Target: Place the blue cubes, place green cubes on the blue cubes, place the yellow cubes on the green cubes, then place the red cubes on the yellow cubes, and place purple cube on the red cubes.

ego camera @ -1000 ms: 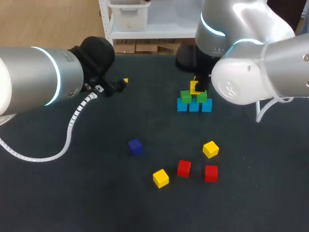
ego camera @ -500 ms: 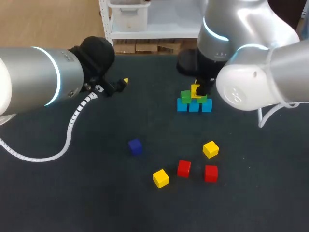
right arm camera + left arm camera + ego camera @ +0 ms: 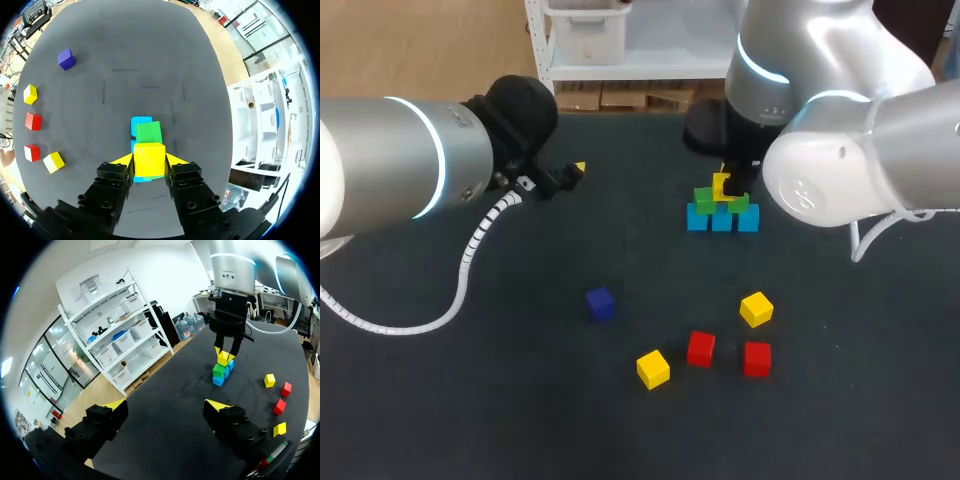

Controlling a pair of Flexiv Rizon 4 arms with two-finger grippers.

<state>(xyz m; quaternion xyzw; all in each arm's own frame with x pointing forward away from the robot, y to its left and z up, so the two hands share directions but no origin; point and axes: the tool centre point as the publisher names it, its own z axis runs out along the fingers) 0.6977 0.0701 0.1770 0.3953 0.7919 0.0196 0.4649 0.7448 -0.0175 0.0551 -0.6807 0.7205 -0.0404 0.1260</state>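
The yellow cube (image 3: 149,159) sits clamped between the two fingers of the right gripper (image 3: 149,165), held low over the little pyramid on the far side of the table, right of the middle. Below it are two green cubes (image 3: 705,199) on a row of blue cubes (image 3: 722,221). From where I stand I cannot tell whether it already touches the green ones.

To land it well, I'd say the cube should straddle the seam between the two greens, with its faces square to theirs. It should come straight down until it bears on both. Only then should the fingers part, and just enough to let go. After that, a straight lift would avoid nudging the stack sideways.

The left gripper (image 3: 166,405) hangs over the far left of the table with its fingers wide apart and nothing between them, well clear of the stack.

On the near side lie two more yellow cubes (image 3: 756,309), two red cubes (image 3: 700,348) and the purple cube (image 3: 600,303).
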